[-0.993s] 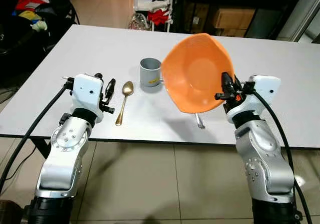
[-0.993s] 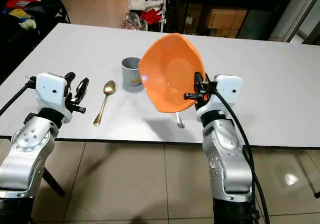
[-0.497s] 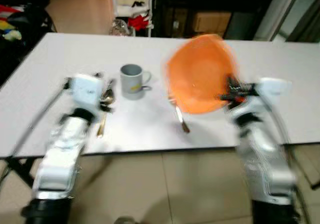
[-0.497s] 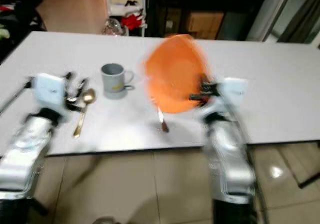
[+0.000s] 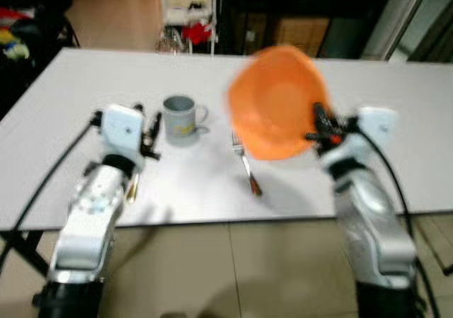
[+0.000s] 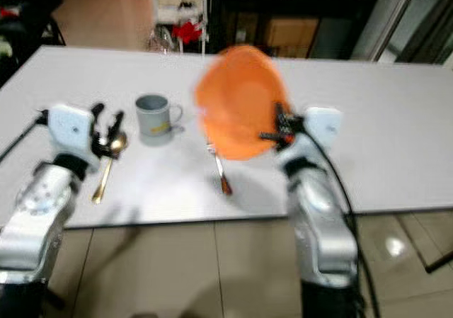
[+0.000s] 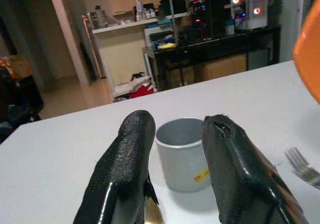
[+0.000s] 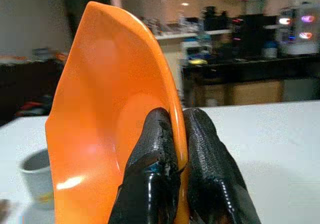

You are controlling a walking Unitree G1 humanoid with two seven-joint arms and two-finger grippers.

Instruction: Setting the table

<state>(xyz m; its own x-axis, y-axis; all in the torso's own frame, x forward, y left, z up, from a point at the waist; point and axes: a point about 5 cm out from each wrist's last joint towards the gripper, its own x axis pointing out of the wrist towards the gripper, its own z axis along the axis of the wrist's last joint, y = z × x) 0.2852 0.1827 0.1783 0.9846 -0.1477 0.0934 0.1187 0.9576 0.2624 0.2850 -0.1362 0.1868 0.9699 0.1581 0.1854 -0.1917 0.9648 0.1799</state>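
Observation:
An orange bowl [image 5: 277, 100] hangs tilted on its side above the white table [image 5: 396, 70], its hollow facing me. My right gripper [image 5: 318, 128] is shut on its rim, which the fingers [image 8: 152, 149] pinch in the right wrist view. A grey mug [image 5: 180, 118] stands left of the bowl, and a fork [image 5: 246, 169] lies on the table below the bowl's left part. My left gripper [image 5: 150, 129] stands open beside the mug with nothing between its fingers [image 7: 125, 174]. A gold spoon [image 6: 105, 168] lies beneath that gripper, partly hidden by the arm.
The table's front edge runs beneath both arms, with tiled floor [image 5: 226, 275] below. Behind the table stand a rack with red clothes [image 5: 197, 31] and dark shelves [image 5: 304, 20]. Bare tabletop stretches to the right of the bowl.
The whole view has swung and blurred, so the camera has moved. The bowl stays in my right gripper. More of the fork now shows beside the bowl, and the spoon sits further under my left arm.

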